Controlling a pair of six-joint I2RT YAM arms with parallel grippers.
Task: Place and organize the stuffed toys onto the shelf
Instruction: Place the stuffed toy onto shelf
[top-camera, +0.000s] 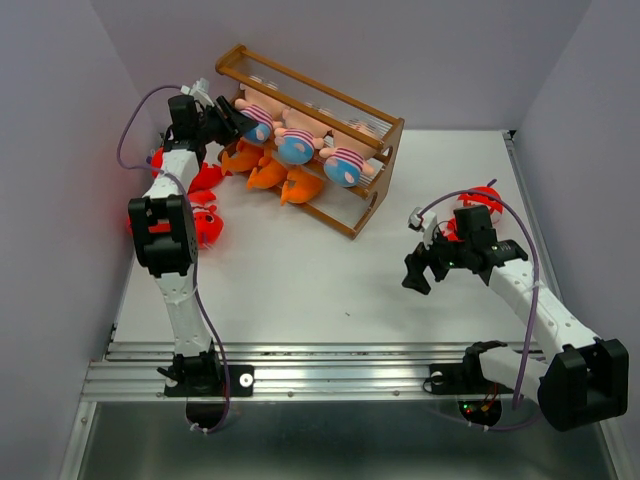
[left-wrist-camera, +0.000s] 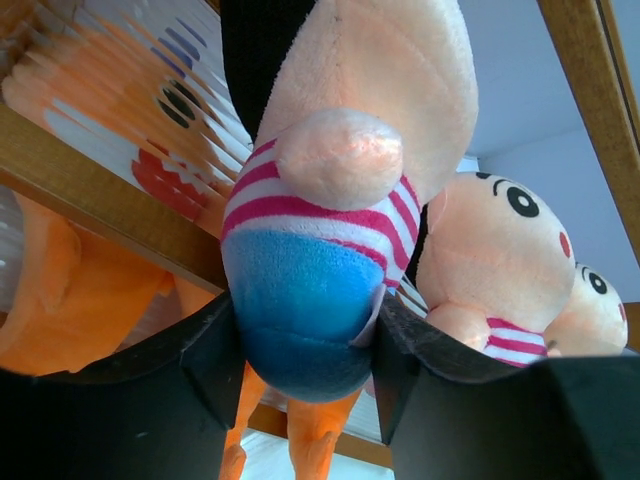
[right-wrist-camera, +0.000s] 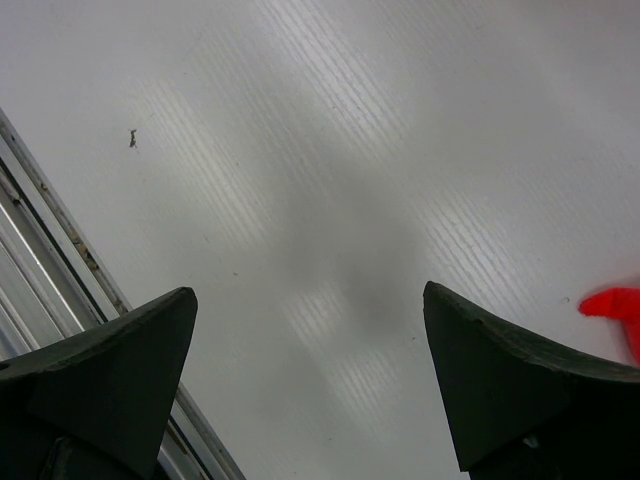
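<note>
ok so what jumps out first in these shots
The wooden shelf at the far middle, with a row of striped dolls over orange plush. At its left end the left gripper flanks the blue bottom of one doll. Red plush lie on the table beside the left arm.

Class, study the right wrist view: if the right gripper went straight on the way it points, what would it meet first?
Most likely the bare white table, which fills the gap ahead of the right gripper. A red toy shows at one side, out of line.
</note>
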